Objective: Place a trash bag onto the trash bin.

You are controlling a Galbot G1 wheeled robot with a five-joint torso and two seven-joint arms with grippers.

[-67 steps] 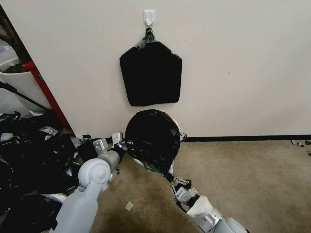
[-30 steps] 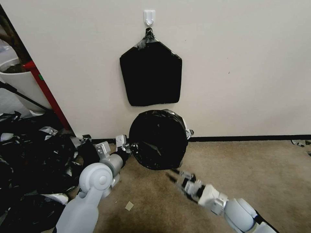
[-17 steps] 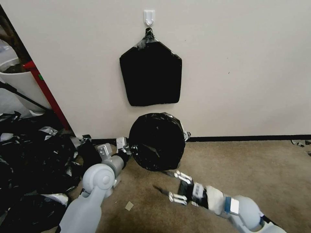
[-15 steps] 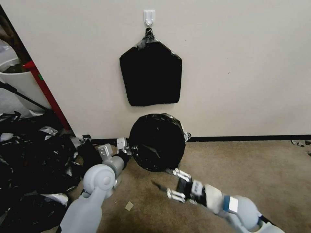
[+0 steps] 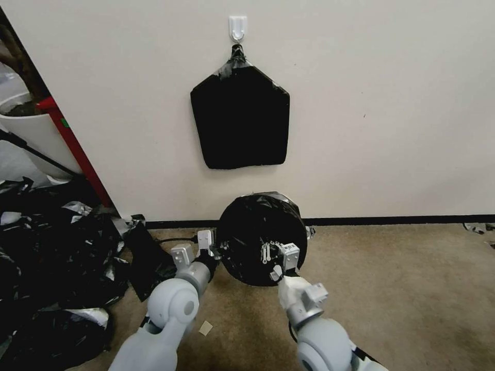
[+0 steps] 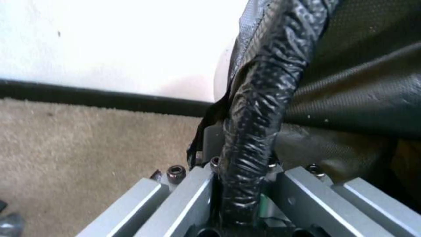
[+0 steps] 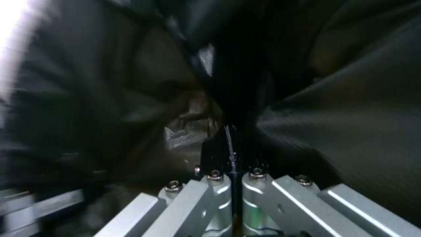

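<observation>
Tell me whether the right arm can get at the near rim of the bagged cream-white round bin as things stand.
Probably yes. The right gripper is already inside the mouth of the thin glossy black trash bag covering the bin, fingers shut; nothing lies between it and the near rim. The left gripper pinches the bag's rolled edge on the left side, out of the way.

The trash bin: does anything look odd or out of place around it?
Yes. The trash bin is already wrapped in the trash bag, yet a big heap of black plastic scraps litters the carpet to the robot's left. The left gripper pinches the bag's rim; the right gripper is inside.
</observation>
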